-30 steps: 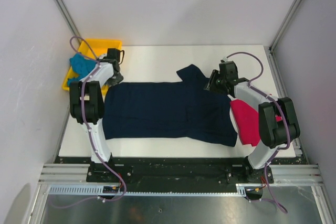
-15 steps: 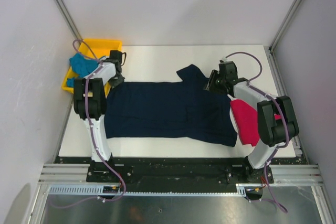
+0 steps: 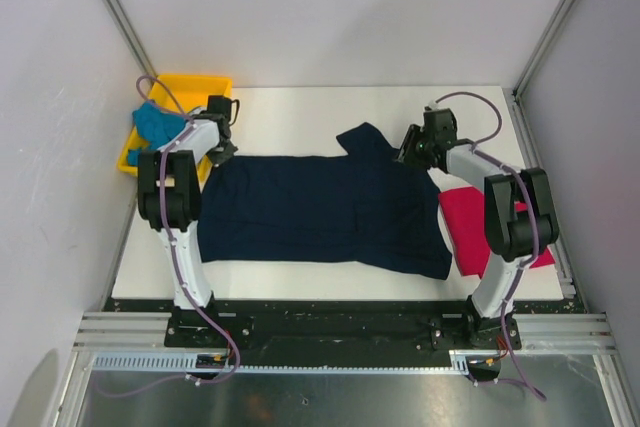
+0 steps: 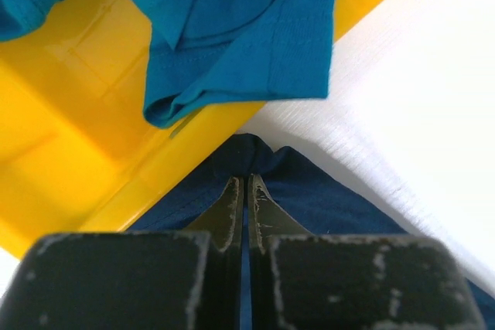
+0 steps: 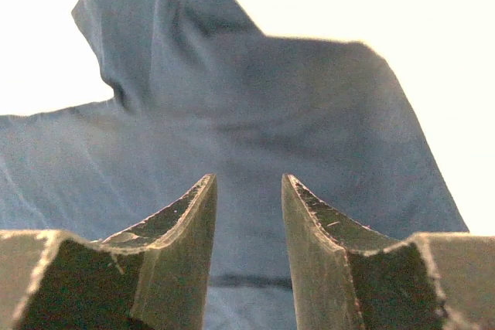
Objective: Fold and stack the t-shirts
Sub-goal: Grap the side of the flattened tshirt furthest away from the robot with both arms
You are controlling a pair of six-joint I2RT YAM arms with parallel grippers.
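The dark navy t-shirt lies spread flat across the table, one sleeve pointing to the far side. My left gripper is at its far left corner, next to the tray. In the left wrist view the gripper is shut on a pinch of the navy cloth. My right gripper is at the shirt's far right edge. In the right wrist view it is open, with navy cloth under and between the fingers. The crimson-pink t-shirt lies folded at the right. The teal t-shirt lies crumpled in the tray.
The yellow plastic tray stands at the table's far left corner; its rim is right beside my left fingers, with teal cloth hanging over it. White walls and metal frame posts enclose the table.
My right arm has swung a little toward the far side, uncovering more of the crimson-pink shirt. My left gripper has shifted only slightly and has closed on the navy corner.
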